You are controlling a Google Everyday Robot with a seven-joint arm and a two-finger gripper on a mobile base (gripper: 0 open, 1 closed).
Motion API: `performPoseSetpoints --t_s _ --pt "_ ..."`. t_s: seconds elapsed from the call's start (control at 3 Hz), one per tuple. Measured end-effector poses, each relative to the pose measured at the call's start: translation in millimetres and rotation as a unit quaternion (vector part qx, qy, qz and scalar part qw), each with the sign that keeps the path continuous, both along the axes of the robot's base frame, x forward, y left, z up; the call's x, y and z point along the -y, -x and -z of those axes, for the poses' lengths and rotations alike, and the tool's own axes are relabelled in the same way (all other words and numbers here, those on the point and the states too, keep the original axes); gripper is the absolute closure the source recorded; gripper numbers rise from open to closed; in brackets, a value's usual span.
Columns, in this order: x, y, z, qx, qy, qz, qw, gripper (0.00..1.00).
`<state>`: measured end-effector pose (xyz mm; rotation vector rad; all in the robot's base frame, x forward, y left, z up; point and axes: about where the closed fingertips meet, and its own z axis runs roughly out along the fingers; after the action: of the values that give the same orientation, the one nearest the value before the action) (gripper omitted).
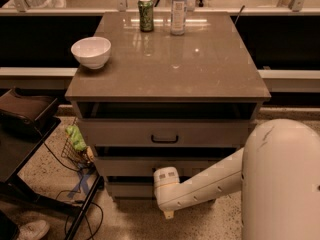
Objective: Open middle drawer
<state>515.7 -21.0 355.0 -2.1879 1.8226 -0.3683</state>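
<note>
The grey-beige cabinet [165, 74] has three drawer fronts stacked one above another. The upper front [125, 133] carries a black bar handle [165, 139]. The middle drawer [125, 166] is the shallower front below it, and its handle is hidden behind my arm. My gripper [166, 176] is at the end of the white arm [210, 184], which reaches in from the right. It is pressed close to the centre of the middle drawer front. Its fingers point nearly straight down, and a finger tip shows just below the wrist. The lowest front [130, 189] sits under it.
On the cabinet top stand a white bowl [91, 51], a green can [146, 14] and a clear bottle [178, 9]. A dark stand with cables [30, 134] and a wire basket holding something green [75, 139] are at the left. My white body [285, 184] fills the lower right.
</note>
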Motion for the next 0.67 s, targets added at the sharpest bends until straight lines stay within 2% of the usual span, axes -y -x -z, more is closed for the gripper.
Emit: performPoseSetpoints --t_s 0.33,0.67 --pt "4.4 -1.0 6.8 -0.014 0.01 0.004 0.9998 0.15" --pt "4.8 0.1 7.7 -0.015 0.01 0.005 0.9998 0.39"
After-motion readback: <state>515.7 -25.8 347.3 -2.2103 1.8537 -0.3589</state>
